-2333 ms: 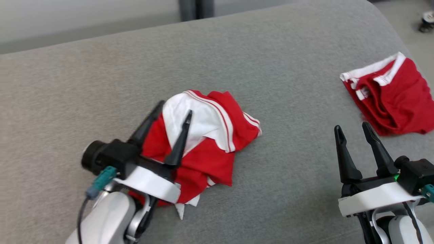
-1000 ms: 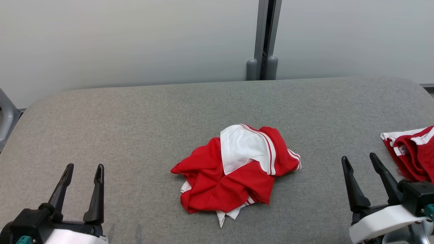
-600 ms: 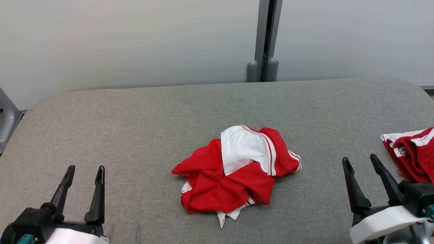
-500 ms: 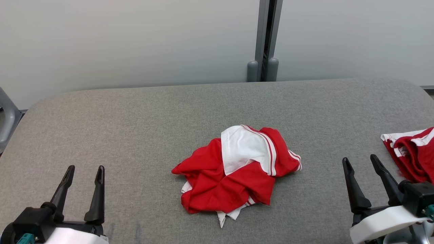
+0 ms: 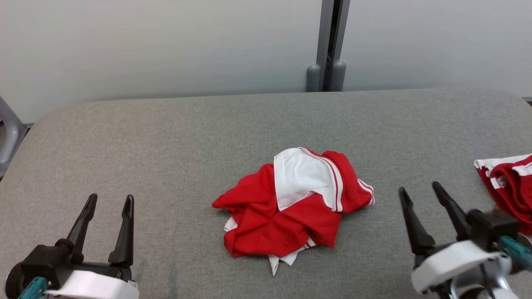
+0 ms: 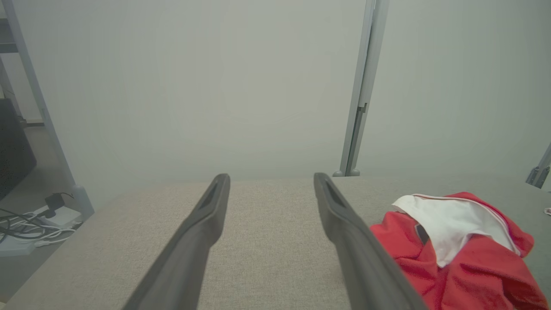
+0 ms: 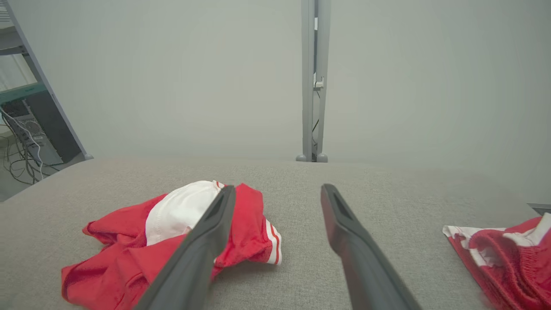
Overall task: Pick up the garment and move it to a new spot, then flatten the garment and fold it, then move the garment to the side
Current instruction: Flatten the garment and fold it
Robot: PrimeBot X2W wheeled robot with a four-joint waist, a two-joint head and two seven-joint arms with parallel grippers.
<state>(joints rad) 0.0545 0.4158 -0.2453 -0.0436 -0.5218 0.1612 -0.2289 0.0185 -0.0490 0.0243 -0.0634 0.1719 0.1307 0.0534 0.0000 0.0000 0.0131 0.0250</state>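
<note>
1. Left gripper [image 5: 111, 197]: fingers spread wide with nothing between them. It sits at the lower left of the head view, over the grey padded table [image 5: 166, 137]. In its own wrist view [image 6: 271, 177] bare fabric shows between the fingers.

2. Right gripper [image 5: 419, 187]: fingers also spread wide and empty, at the lower right. Seen along its own fingers [image 7: 278, 188], the red garment's striped edge and tabletop show between them.

3. Garment [image 5: 291, 207]: red with a white panel and white stripes (crumpled, not flattened). It lies in a heap near the middle of the table, between the two grippers and apart from both. It also shows in the left wrist view [image 6: 465, 258] and the right wrist view [image 7: 129, 249].

4. Second garment [image 5: 509, 187]: red with white trim, bunched at the table's right edge, near the right gripper [image 7: 508, 254].

5. Grey post [image 5: 331, 41]: upright behind the table, against a pale wall.
</note>
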